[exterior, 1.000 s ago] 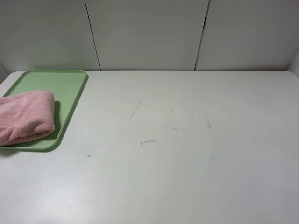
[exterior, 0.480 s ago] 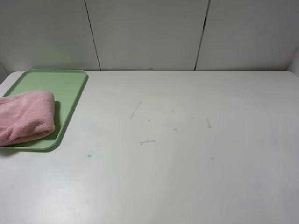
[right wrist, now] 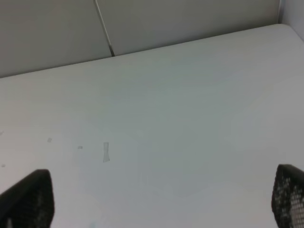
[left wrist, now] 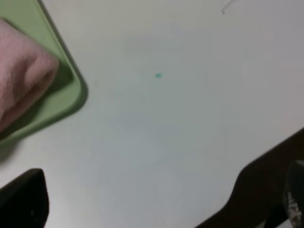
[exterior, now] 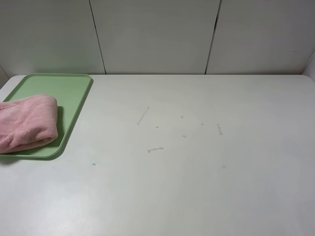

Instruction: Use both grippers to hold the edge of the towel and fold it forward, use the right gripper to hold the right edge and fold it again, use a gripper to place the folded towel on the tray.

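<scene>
The folded pink towel (exterior: 24, 123) lies on the green tray (exterior: 69, 91) at the table's far left, with its left part overhanging out of the exterior view. The left wrist view shows a corner of the towel (left wrist: 21, 71) and the tray's rim (left wrist: 64, 97). My left gripper (left wrist: 142, 199) is open and empty above bare table, to the right of the tray. My right gripper (right wrist: 159, 199) is open and empty above bare table on the right side. Neither arm shows in the exterior view.
The white table (exterior: 197, 172) has a few faint scratches (exterior: 155, 149) and small green specks (exterior: 93, 163). White wall panels (exterior: 157, 34) stand along the back edge.
</scene>
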{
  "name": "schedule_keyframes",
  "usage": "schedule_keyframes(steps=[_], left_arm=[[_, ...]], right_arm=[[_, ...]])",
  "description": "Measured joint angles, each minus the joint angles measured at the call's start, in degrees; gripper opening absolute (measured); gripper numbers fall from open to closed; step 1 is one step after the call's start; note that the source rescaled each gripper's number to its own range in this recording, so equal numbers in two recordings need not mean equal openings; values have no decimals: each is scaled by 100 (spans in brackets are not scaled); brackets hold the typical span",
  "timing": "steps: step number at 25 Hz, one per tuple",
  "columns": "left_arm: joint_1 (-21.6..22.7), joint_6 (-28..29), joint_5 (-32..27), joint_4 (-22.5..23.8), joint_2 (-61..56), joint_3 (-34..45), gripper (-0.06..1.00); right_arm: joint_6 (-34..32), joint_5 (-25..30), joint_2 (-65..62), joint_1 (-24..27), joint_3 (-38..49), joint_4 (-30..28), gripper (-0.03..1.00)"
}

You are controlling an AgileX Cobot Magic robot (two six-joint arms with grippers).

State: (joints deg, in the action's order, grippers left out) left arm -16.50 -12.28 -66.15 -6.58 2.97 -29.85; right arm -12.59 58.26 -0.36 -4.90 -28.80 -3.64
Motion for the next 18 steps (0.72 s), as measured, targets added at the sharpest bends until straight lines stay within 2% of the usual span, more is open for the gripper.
schedule_keyframes(steps=[4, 8, 12, 18], left_arm=[[0, -22, 54, -27, -321, 11, 97], [0, -35, 83, -54, -344, 11, 97], [0, -35, 381, -288, -344, 168, 96], [0, -35, 453, -287, -344, 173, 95]], right_arm=[[0, 0, 0, 0, 0, 0, 100], [0, 0, 0, 0, 0, 0, 100], [0, 0, 0, 0, 0, 0, 100], [0, 0, 0, 0, 0, 0, 100]])
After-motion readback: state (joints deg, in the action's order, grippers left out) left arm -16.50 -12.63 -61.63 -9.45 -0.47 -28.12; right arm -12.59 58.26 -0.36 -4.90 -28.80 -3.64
